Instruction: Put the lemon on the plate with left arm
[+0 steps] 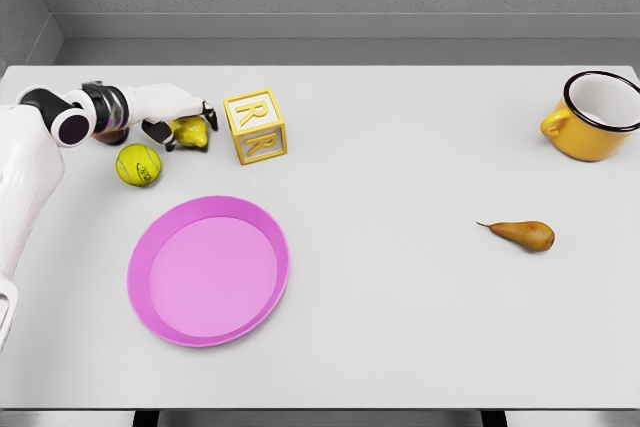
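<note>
Closing on the lemon (190, 131)
Left hand (175, 119) is curling round it beside the block (256, 126); plate (170, 319) is waiting, unfilled.

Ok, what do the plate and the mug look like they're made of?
Plate: looks like matte pink plastic, flat even colour with no shine, though a render leaves it open. Mug: probably enamelled metal, glossy yellow outside, white inside, thin dark rim.

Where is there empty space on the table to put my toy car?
The widest bare patch lies between the pink plate and the pear, below the yellow mug. It is crowded at the far left, where the left hand closes on the lemon, beside the tennis ball and letter block.
</note>
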Motion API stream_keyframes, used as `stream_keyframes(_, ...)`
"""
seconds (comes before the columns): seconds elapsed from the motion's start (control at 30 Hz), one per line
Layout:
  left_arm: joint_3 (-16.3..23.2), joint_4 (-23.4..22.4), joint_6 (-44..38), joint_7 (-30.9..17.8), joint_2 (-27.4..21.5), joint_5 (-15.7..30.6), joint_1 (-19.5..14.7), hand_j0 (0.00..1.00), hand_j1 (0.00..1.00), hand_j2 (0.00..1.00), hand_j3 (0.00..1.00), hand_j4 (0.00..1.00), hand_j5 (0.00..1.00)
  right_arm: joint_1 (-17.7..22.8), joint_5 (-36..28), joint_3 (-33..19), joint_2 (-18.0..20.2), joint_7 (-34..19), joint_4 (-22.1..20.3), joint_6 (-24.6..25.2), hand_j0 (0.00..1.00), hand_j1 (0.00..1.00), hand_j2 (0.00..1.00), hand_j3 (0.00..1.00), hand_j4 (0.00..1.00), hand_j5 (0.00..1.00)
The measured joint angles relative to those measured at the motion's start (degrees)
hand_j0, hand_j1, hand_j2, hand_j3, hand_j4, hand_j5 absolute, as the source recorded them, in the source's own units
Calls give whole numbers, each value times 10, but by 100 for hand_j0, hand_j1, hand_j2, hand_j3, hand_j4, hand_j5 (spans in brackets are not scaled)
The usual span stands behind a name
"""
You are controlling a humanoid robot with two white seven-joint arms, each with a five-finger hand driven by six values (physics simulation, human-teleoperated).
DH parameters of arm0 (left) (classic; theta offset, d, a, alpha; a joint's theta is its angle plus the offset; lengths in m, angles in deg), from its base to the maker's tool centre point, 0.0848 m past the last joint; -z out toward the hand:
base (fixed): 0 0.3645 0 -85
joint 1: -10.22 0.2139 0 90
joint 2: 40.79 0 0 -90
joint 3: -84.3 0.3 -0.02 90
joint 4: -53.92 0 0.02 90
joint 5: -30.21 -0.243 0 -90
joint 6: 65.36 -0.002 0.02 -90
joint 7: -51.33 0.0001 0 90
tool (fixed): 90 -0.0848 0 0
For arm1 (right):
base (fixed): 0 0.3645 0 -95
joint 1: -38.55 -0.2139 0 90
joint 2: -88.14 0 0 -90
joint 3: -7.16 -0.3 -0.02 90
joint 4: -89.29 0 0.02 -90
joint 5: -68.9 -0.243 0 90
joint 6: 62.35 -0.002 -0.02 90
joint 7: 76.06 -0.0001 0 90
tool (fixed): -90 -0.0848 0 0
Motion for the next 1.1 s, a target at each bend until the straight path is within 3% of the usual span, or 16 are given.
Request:
stream_keyframes(0.3,-1,2,0,-1,-3,4,2,48,48,48,48,48,48,0,0,0,0,0,0,0,100,100,100,100,100,100)
stream_keyframes(0.8,-7,10,1,0,-10,4,-1,47,47,47,47,47,47,0,0,0,0,0,0,0,100,100,100,100,100,100)
stream_keyframes(1.1,-16,42,1,1,-23,7,4,47,47,47,47,47,47,0,0,0,0,0,0,0,100,100,100,100,100,100)
